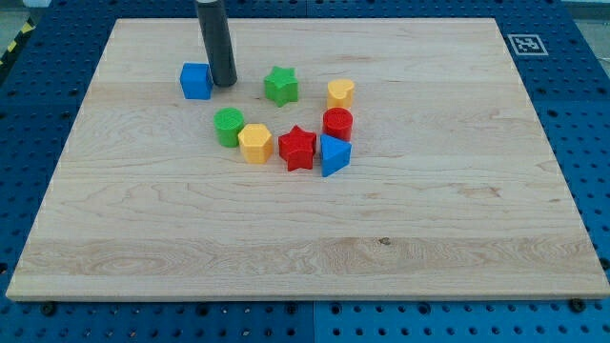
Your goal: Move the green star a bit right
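The green star lies on the wooden board in the upper middle of the view. My tip rests on the board to the star's left, a short gap away, and just right of the blue cube, close against its right side. The dark rod rises from the tip to the view's top edge.
Below the star lies a cluster: a green cylinder, a yellow hexagon, a red star, a blue triangle, a red cylinder and a yellow block right of the green star. The board sits on a blue perforated table.
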Robot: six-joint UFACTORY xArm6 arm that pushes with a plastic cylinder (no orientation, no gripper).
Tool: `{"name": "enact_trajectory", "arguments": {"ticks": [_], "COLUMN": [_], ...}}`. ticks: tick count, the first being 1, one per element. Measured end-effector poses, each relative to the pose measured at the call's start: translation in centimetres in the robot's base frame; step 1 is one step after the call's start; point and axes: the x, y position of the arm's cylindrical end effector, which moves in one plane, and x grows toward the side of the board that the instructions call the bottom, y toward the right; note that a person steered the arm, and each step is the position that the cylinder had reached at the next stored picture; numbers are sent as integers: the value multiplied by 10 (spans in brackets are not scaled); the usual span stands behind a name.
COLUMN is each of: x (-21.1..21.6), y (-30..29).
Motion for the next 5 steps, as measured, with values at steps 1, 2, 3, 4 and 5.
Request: {"name": "enact_trajectory", "arguments": {"ticks": [1,2,3,4,5], "x": [8,3,0,0,0], "y": [4,11,18,23,31]}}
